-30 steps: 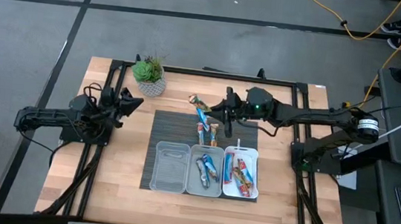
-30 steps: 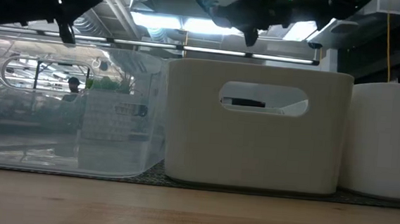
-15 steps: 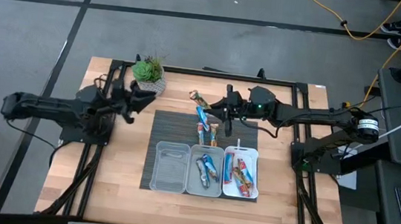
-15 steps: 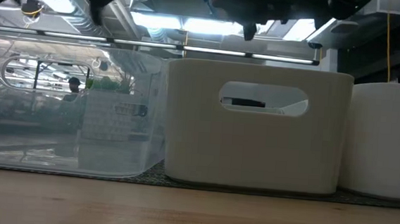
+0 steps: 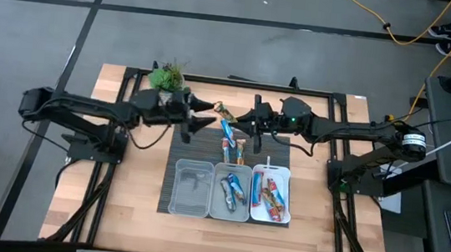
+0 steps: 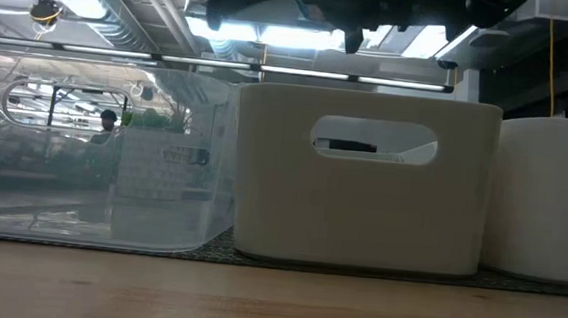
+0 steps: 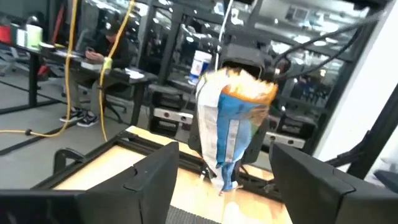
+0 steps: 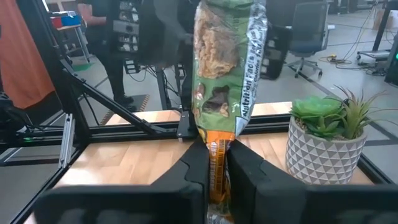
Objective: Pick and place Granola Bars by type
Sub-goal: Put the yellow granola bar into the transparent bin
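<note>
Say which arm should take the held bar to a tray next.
Right: the right gripper is already shut on the bar, high above the mat. The left gripper is open, facing it.

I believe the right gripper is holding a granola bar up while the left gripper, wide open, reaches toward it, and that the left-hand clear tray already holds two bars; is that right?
Not quite: the high view shows the clear tray empty. The right gripper does hold the granola bar, and the left gripper is open.
</note>
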`<state>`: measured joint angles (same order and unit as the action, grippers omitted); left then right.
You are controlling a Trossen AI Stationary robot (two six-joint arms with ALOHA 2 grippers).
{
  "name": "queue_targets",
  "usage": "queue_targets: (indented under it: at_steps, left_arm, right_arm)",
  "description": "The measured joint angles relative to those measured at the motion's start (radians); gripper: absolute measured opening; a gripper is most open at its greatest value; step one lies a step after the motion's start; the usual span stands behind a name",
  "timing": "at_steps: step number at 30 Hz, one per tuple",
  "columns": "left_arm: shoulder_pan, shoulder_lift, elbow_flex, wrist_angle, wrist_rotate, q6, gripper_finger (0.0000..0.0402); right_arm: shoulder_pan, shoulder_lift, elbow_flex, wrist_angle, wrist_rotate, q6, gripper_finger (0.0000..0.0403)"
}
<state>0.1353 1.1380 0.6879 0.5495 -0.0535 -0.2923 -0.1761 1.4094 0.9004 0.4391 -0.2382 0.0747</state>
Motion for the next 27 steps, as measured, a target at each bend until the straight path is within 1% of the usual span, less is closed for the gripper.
queue_targets:
  at_steps: [4, 10, 14, 16, 19, 24, 27]
  left_arm:
    - [0.014, 0.076, 0.052, 0.000, 0.037, 0.000, 0.0244]
    - [0.031, 0.151, 0.132, 0.001, 0.111, 0.001, 0.0243]
    - [0.032, 0.184, 0.168, 0.001, 0.153, 0.001, 0.0232]
    - [0.031, 0.195, 0.175, 0.001, 0.154, -0.004, 0.0217]
    - [0.030, 0.196, 0.176, -0.008, 0.154, -0.009, 0.0185]
    - [0.030, 0.196, 0.176, -0.024, 0.153, -0.008, 0.0118]
    - [0.030, 0.196, 0.176, -0.026, 0.151, 0.001, 0.0078]
  right_arm:
    - [0.000, 0.000, 0.000, 0.008, -0.001, -0.001, 0.0027]
    - [0.000, 0.000, 0.000, 0.008, -0.022, -0.003, 0.0042]
    - [0.000, 0.000, 0.000, 0.007, -0.025, -0.004, 0.0038]
    - [0.000, 0.000, 0.000, 0.007, -0.027, -0.005, 0.0030]
    - [0.000, 0.000, 0.000, 0.007, -0.029, -0.005, 0.0026]
    - [0.000, 0.000, 0.000, 0.004, -0.029, -0.005, 0.0044]
    - [0.000, 0.000, 0.000, 0.002, -0.029, 0.000, 0.0045]
